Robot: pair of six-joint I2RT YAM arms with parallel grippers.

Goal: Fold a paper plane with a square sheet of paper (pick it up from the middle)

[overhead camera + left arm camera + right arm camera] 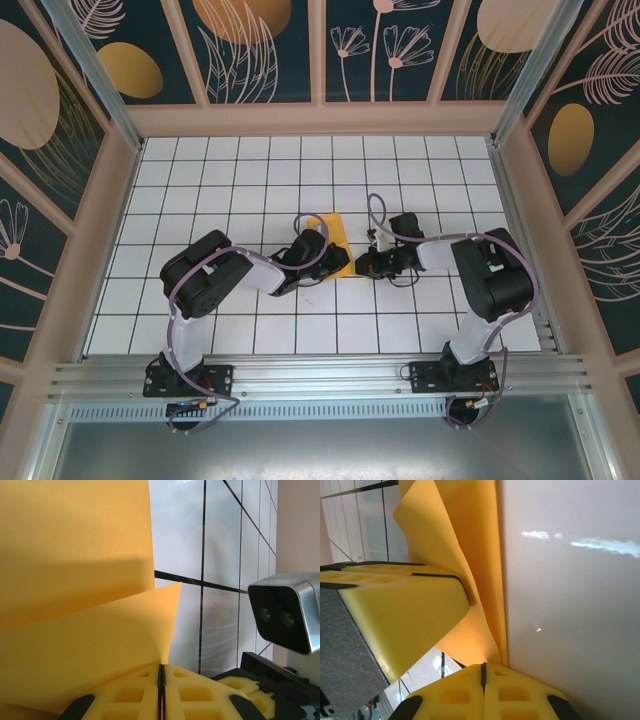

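Black-and-white arms, purple cables, yellow pincer fingers, black bases

**White gridded table, one yellow sheet at the grippers**

The table has a white top ruled into square tiles by thin black lines. It is glossy enough to carry soft highlights in the wrist views. One thing lies on it: the orange-yellow sheet of paper. It sits mostly under the left gripper, with one edge reaching the right gripper's fingers. The sheet is doubled over into layers. At the grippers' tips the layers lift and part, while one long edge runs along the white surface, touching it. Beyond both grippers, rows of tiles run to the far rim.
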